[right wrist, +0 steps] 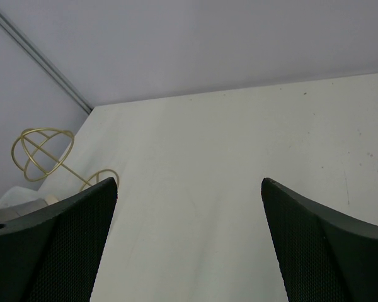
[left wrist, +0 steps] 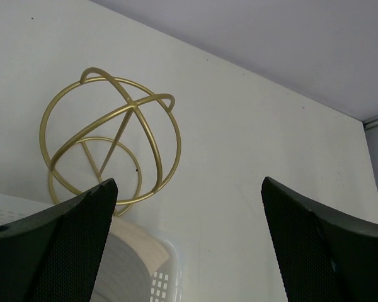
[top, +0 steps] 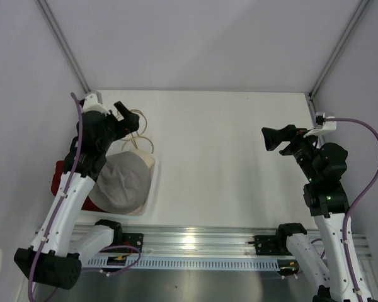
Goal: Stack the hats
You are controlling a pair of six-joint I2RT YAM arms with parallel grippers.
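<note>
Hats: one grey hat (top: 123,182), over a beige one, lies in one pale tray (top: 153,189) just beneath and base-ward of the left claw (left wrist: 186,201). One dark red hat (top: 58,179) shows partly beside it, and no fourth is visible. One gold wire stand (left wrist: 110,135) rises just ahead of that claw. Left claw and right claw (right wrist: 188,201) both gape wide, empty. Judged step: approach before a first grasp. Next, the left claw must descend onto a brim.
</note>
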